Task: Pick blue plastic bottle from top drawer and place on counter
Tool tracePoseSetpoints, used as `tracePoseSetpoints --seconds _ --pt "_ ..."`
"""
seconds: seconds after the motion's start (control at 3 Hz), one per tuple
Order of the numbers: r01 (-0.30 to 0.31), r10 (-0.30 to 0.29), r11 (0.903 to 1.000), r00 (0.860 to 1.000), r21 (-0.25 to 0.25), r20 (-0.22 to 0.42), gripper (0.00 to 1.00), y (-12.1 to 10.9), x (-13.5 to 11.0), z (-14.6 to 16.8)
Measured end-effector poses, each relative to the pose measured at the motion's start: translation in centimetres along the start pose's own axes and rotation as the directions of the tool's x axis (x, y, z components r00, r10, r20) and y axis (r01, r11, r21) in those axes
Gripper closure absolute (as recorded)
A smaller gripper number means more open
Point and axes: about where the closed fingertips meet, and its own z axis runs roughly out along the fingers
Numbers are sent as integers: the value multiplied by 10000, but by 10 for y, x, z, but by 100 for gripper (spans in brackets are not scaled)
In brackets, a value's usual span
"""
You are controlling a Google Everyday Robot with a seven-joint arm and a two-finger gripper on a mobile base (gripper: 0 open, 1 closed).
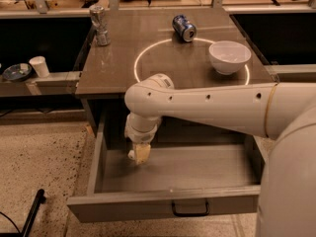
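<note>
Drawer (123, 206) stands open, with a black handle (190, 209) at its front centre and a plain grey floor. Gripper (142, 153) hangs low inside the drawer, toward its back left; whether it is spread or closed cannot be told. Bottle (131, 155): not made out; a small white knob shows just left of the gripper's tip, over the drawer's back-left floor, but what it is cannot be told. Judged light, thin-walled and slick, liable to dent or roll; best taken across the body below the cap with a gentle squeeze. Arm (207, 102) reaches in from the drawer's right. Counter (118, 58) lies above and behind the drawer, carrying a bowl (229, 57), a blue can (184, 27) and a silver can (99, 26). Cup (38, 65) stands far left of the drawer.
</note>
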Motion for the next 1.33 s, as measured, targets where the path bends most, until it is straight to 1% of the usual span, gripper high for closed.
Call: tracePoseSetpoints --seconds 0.33,0.67,1.0,1.33 --pt "254 -259 9992 9996 293 147 61 13 -5 -9" --pt "461 -479 9978 9982 483 353 84 20 -12 -12" --pt "750 -785 9953 9953 618 562 100 23 -23 -14" --pt "1015 -1063 9911 9929 865 529 85 25 -31 -28"
